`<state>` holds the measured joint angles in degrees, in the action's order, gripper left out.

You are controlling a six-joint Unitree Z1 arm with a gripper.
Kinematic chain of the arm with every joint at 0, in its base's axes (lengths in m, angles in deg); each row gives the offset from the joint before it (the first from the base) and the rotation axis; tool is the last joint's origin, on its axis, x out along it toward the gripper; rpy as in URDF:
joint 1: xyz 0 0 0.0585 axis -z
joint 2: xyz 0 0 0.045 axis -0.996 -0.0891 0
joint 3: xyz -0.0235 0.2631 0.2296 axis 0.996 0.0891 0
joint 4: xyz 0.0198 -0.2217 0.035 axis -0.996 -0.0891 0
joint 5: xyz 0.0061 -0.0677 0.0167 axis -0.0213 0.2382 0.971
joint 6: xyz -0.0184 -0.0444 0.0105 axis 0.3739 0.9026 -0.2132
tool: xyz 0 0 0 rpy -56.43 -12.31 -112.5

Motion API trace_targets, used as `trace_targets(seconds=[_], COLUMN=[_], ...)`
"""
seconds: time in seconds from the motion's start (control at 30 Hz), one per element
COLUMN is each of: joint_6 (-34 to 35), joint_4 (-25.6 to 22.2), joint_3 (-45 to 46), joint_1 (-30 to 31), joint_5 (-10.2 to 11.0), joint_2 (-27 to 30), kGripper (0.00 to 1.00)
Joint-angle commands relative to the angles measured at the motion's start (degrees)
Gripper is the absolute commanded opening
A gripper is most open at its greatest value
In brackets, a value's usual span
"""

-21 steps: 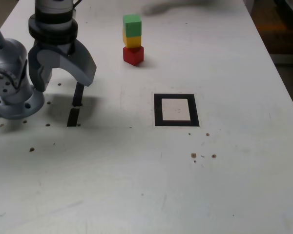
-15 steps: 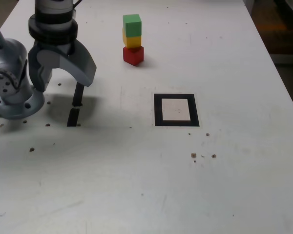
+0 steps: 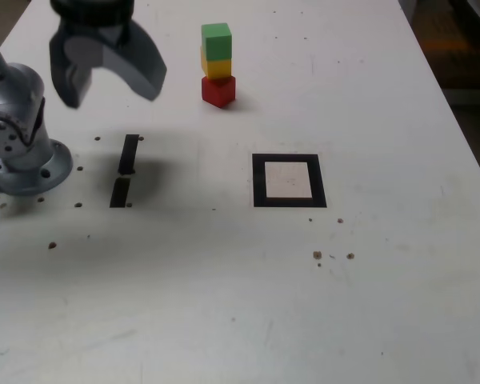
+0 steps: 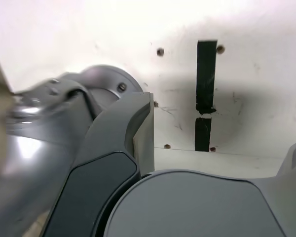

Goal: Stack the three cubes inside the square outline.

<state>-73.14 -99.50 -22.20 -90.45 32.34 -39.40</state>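
Observation:
The three cubes stand stacked at the back of the table in the exterior view: the green cube (image 3: 217, 41) on the yellow cube (image 3: 218, 66) on the red cube (image 3: 218, 90). The stack is outside the square outline (image 3: 289, 180), which lies nearer the front and to the exterior view's right, its white interior bare. My gripper (image 3: 112, 90) hangs open above the table at the exterior view's left, apart from the stack, with nothing between its fingers. No cube shows in the wrist view.
Two short black tape strips (image 3: 125, 170) (image 4: 205, 94) lie on the table below the gripper. The arm's grey base (image 3: 16, 132) (image 4: 96, 89) sits at the exterior view's left edge. Small dark specks (image 3: 333, 256) dot the white tabletop in front of the square.
My gripper has risen and shifted slightly toward the back of the table, still open. The cube stack and the square have not moved.

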Motion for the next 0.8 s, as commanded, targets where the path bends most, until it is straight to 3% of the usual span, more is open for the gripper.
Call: trace_targets(seconds=[0.0,0.17,0.37,0.53,0.77], joint_6=[-1.7,-8.4,-16.2,-19.7,-21.2], joint_4=[-6.1,-11.8,-13.8,-13.7,-12.5], joint_3=[-12.5,-29.2,-44.6,-48.9,-46.1], joint_1=[-1.0,-5.6,-13.3,-17.8,-20.7], joint_5=[1.0,2.3,2.1,2.7,5.9], joint_2=[-1.0,-5.5,-14.4,-19.4,-23.0], kGripper=[1.00,1.00,1.00,1.00,1.00])
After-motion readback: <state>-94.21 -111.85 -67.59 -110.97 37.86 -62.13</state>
